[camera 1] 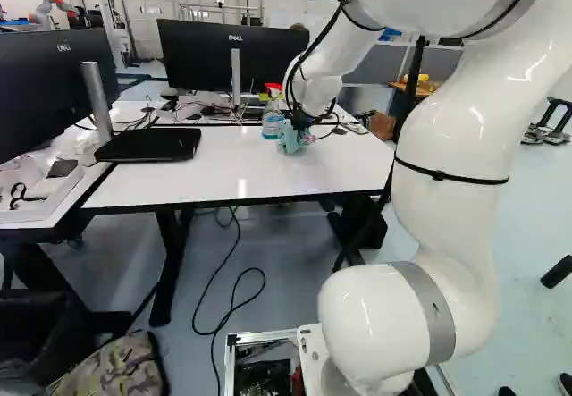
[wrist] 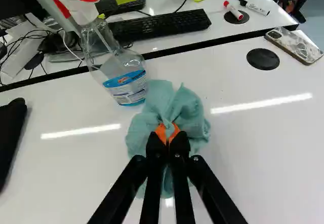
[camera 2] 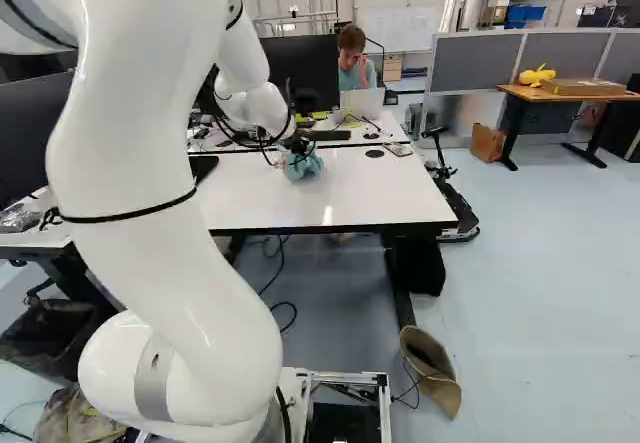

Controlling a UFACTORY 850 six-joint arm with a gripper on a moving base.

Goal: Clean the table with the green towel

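Towel point(wrist: 190, 107), pale blue-green and bunched in soft folds, sits on the white table point(camera 1: 259, 172), pinched between the orange pads point(wrist: 160, 132) of the black gripper point(camera 2: 298, 147). Just beyond it, leftward, stands a spray bottle point(wrist: 119, 72); to the far right lies a phone point(wrist: 294, 45). Past the table a keyboard point(wrist: 161, 27) shows, and grey partitions point(camera 2: 485, 61) stand far right.

Clear spray bottle point(wrist: 114, 62) with red head standing near black keyboard point(wrist: 164, 26). Patterned phone point(wrist: 296, 45) lying near round black cover point(wrist: 262, 58). Red-capped marker point(wrist: 232, 9) resting on second round cover point(wrist: 244, 19). In right base view, yellow toy point(camera 2: 536, 74) sitting beside flat box point(camera 2: 583, 87) on wooden desk point(camera 2: 545, 94). In left base view, black cable point(camera 1: 264, 280) curling across floor point(camera 1: 295, 289).
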